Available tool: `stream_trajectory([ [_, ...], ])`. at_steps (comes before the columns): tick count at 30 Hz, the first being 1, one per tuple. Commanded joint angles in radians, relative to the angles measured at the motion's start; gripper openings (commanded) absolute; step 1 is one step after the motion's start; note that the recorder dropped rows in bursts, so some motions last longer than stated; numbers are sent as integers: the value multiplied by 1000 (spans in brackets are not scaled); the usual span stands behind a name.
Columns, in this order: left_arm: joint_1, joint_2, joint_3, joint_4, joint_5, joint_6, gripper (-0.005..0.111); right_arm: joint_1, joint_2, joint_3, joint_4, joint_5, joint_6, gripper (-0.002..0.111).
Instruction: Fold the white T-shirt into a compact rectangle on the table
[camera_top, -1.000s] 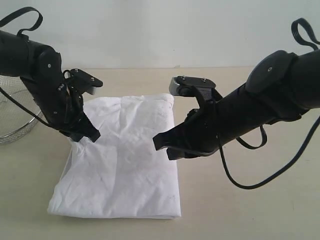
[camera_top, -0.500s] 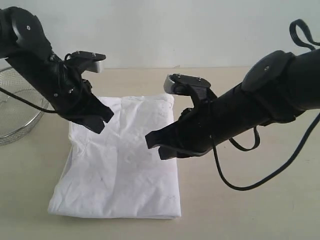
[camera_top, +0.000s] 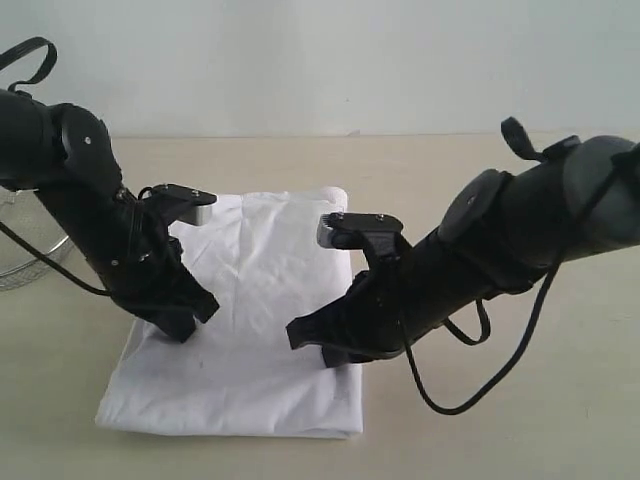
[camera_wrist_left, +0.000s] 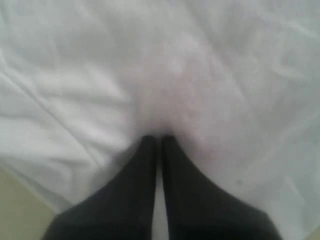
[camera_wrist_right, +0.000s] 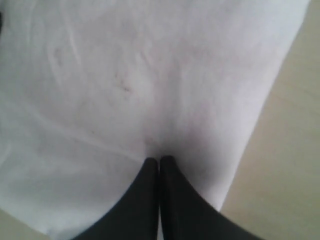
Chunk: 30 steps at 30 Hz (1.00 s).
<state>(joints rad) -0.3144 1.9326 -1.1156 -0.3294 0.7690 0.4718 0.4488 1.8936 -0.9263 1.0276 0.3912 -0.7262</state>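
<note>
Left gripper and right gripper, both pinched shut on nothing, are moving on opposite long sides of the shirt.

The T-shirt is plain white, with soft grey shadows along its creases. The tabletop is pale matte beige. The left arm and right arm are black, as are the left fingers and right fingers. At the left edge of the frame, the wire bowl is silvery mesh. The wall is pale bluish white.
</note>
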Motion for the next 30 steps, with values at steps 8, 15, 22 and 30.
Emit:
stream_trajectory([
  [8,-8,-14,5,135,28,-76,5,1,7,-3,-13,-4,-17,0],
  [15,-8,-108,5,104,42,-76,5,1,-111,-4,-8,16,-17,0],
  [22,-9,-130,5,31,43,-53,5,1,-134,-48,-13,-20,-25,0],
  [30,-9,-76,21,30,71,-53,5,-86,5,-283,-16,74,20,0],
])
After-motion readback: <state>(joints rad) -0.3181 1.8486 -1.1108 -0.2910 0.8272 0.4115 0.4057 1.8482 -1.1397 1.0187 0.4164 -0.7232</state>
